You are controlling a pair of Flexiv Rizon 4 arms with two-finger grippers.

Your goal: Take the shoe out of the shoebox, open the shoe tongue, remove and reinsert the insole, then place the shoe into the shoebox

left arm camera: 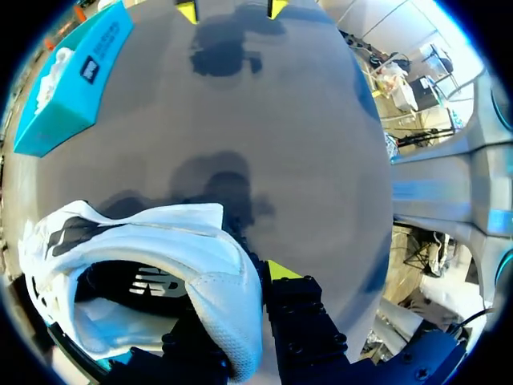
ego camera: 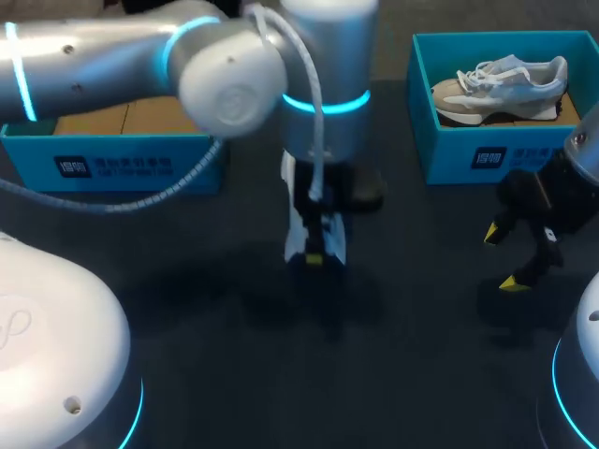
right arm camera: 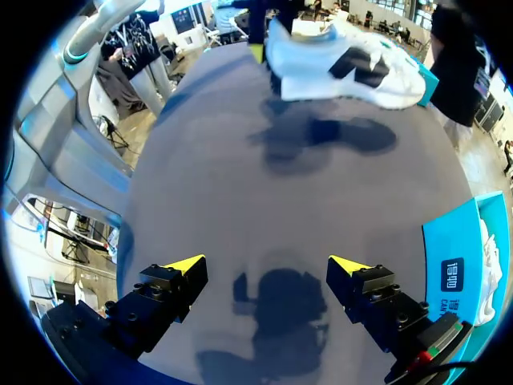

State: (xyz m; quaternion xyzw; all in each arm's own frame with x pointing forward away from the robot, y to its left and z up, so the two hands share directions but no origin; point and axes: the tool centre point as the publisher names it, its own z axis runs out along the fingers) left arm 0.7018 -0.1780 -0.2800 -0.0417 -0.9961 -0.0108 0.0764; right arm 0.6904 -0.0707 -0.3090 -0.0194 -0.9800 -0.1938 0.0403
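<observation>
The white mesh sneaker with a black side mark (left arm camera: 152, 241) hangs over the middle of the dark tabletop (ego camera: 206, 318), out of the blue cardboard shoebox (ego camera: 112, 164). To open the tongue well, I think the right gripper (right arm camera: 267, 269) should pinch only the tongue's edge while the left gripper (ego camera: 315, 254) holds firm. The left gripper is clenched on the shoe's opening rim, wrist pointing down. The right one stands released (nothing between its fingers), low at the right.

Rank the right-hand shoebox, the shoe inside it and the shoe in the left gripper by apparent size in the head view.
1. Blue shoebox.
2. Grey-white shoe lying in it.
3. White shoe in the left gripper, seen end-on, hence smallest.
</observation>
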